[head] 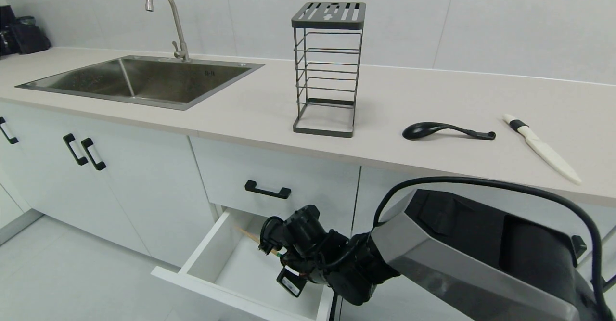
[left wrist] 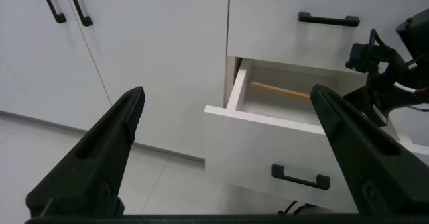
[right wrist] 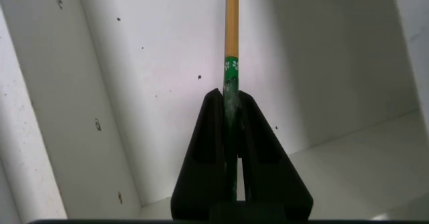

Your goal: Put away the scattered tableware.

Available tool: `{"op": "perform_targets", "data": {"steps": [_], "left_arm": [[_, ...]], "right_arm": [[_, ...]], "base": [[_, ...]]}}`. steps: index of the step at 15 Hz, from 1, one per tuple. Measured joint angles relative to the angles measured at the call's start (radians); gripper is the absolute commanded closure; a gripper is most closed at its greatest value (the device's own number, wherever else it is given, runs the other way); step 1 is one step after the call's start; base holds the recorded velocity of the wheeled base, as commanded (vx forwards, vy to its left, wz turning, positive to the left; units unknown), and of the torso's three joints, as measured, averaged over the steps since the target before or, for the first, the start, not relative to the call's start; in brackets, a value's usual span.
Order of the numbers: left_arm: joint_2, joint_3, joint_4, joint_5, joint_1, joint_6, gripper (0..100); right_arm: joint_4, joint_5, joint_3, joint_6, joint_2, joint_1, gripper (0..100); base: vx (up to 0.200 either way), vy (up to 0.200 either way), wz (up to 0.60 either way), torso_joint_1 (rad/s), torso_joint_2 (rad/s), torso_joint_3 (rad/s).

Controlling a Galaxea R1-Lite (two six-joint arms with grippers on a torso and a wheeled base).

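Note:
A wooden chopstick with a green patterned band is held in my right gripper, which is shut on it inside the open white drawer below the counter. In the head view the chopstick sticks out of the right gripper toward the drawer's back left. My left gripper hangs open and holds nothing, out in front of the drawer, facing the chopstick. On the counter lie a black spoon and a white knife.
A dark wire knife rack stands mid-counter, with a steel sink and a tap to its left. Above the open drawer is a closed one with a black handle. Cabinet doors are to the left.

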Motion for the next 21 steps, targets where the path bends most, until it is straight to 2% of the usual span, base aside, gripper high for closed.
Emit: {"op": "perform_targets", "data": {"steps": [5, 8, 12, 21], "left_arm": [[0.000, 0.000, 0.000, 0.000, 0.000, 0.000, 0], [0.000, 0.000, 0.001, 0.000, 0.000, 0.000, 0], [0.000, 0.000, 0.000, 0.000, 0.000, 0.000, 0], [0.000, 0.000, 0.000, 0.000, 0.000, 0.000, 0]], "right_arm": [[-0.003, 0.000, -0.023, -0.001, 0.014, 0.003, 100], [0.004, -0.001, -0.084, -0.001, 0.027, 0.005, 100], [0.097, -0.003, -0.166, -0.003, 0.048, 0.007, 100], [0.094, -0.002, -0.182, -0.004, 0.067, 0.006, 100]], "base": [[0.000, 0.000, 0.00, -0.168, 0.22, 0.082], [0.000, 0.000, 0.00, -0.077, 0.17, 0.040], [0.000, 0.000, 0.00, -0.011, 0.10, 0.040], [0.000, 0.000, 0.00, -0.042, 0.08, 0.028]]}}
